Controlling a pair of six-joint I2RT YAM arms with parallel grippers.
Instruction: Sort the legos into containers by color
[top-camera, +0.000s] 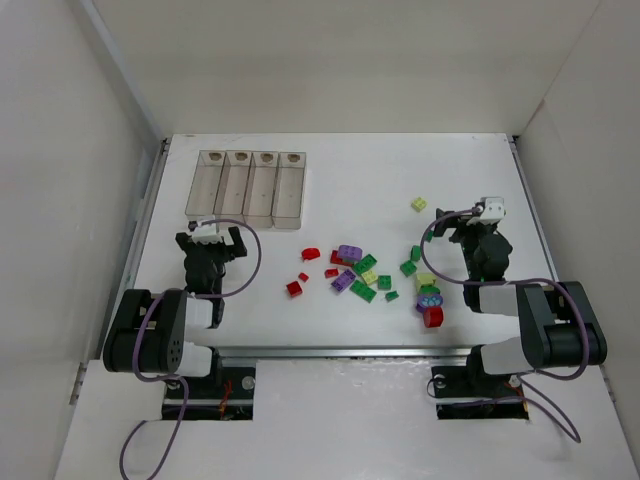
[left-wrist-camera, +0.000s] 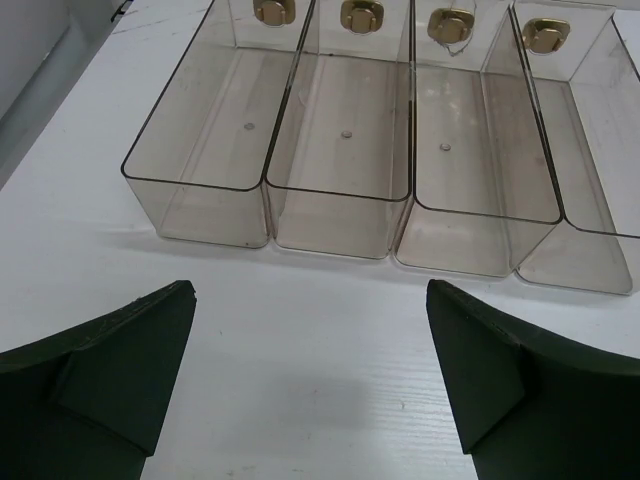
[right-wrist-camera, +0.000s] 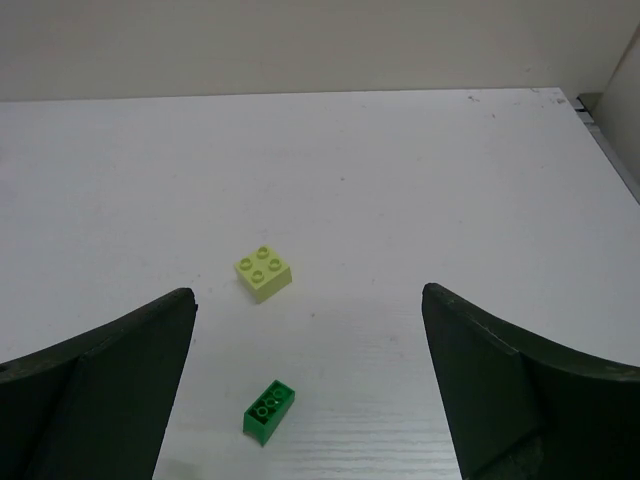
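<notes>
On the table (top-camera: 450, 170) sit four containers (top-camera: 248, 187) and about twenty legos (top-camera: 365, 263).

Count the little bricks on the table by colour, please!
red bricks: 6
green bricks: 7
purple bricks: 3
pale yellow bricks: 3
Total: 19, roughly, since some are tiny and piled together.
</notes>
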